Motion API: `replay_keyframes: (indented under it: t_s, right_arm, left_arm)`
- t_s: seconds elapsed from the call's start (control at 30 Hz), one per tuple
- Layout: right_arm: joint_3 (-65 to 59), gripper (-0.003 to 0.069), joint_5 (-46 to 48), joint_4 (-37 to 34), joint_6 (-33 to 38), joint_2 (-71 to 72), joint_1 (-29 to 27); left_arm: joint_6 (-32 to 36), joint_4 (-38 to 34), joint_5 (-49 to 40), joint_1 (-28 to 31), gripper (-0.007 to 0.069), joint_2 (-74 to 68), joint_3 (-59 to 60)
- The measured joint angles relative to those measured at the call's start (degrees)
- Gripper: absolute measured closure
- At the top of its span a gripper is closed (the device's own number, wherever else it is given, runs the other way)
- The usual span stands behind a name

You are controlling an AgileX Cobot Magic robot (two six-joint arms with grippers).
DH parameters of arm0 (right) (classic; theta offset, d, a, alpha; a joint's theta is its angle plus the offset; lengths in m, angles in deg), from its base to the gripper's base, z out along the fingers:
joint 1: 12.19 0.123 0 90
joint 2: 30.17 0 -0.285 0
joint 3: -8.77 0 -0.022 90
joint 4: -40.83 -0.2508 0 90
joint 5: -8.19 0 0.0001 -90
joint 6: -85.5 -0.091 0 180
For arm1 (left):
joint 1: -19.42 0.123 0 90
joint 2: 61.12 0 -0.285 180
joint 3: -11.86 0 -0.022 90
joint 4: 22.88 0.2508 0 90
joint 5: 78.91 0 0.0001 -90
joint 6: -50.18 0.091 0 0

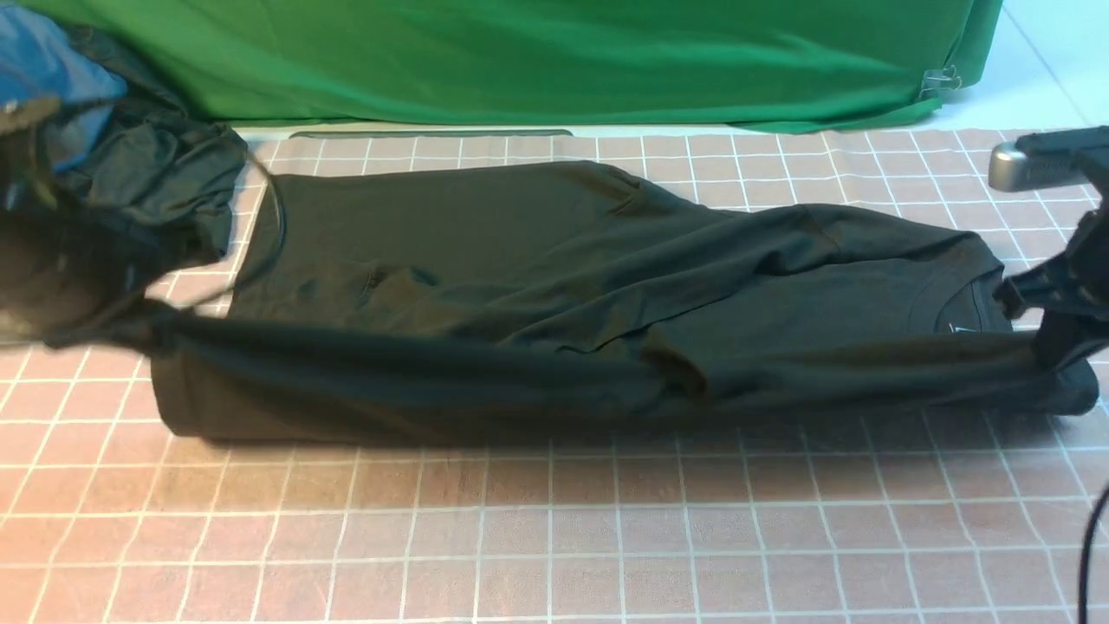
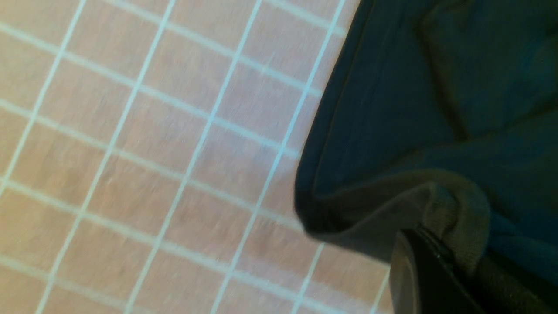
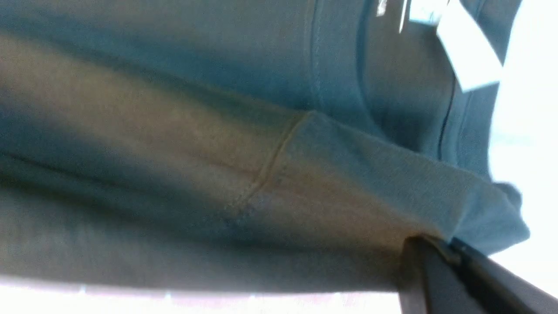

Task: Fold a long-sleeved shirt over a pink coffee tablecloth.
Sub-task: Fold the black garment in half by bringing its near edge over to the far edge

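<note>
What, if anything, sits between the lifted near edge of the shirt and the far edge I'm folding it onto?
Nothing visible lies on the flat far half of the black long-sleeved cotton shirt. A crumpled dark grey garment crowds its far-left corner; whether it overlaps, I cannot tell.

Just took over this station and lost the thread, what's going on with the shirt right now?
Both arms are mid-fold on the long-sleeved shirt, lying sideways on the pink coffee tablecloth, collar toward the robot's right. The left gripper is shut on its hem end, the right gripper on its edge near the collar, holding the near long edge raised and stretched between them. The far part lies flat with a sleeve across it. The lifted edge is not yet laid over.
</note>
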State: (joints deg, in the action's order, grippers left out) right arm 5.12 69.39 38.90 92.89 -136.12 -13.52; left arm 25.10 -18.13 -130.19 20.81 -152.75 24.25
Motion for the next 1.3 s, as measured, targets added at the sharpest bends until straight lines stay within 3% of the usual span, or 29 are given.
replay_keyframes:
  t_s: [0.7,1.3]
  right_arm:
    - [29.97,0.0615,6.74,-0.50,0.11,-21.14,-0.08]
    - [36.92,0.0616,0.80,-0.70,-0.81,-27.33,-0.08]
  left_arm:
    - [1.34,-4.30,0.70,0.91,0.0592,-26.47,-29.96]
    - [-2.51,-4.74,13.73,0.92,0.0592,-29.66,-31.97]
